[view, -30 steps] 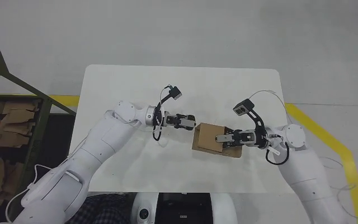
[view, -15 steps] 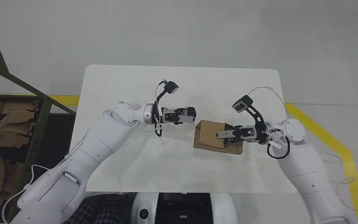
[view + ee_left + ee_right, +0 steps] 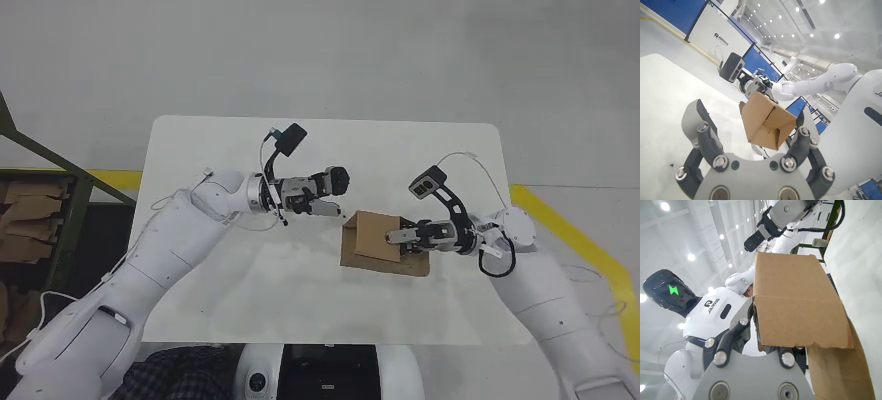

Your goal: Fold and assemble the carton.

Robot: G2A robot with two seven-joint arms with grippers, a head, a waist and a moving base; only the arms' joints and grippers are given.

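So the carton (image 3: 372, 243) is a bit closer to the desk's (image 3: 200, 150) right edge than its left, long axis roughly left-right, folded end facing the left hand (image 3: 335, 193), which is spread wide holding nothing, while the right hand (image 3: 398, 238) is clamped on the other end.

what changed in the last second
The left hand, open, drew back from the carton toward the far side of the table. The right hand still holds the carton, which barely shifted.
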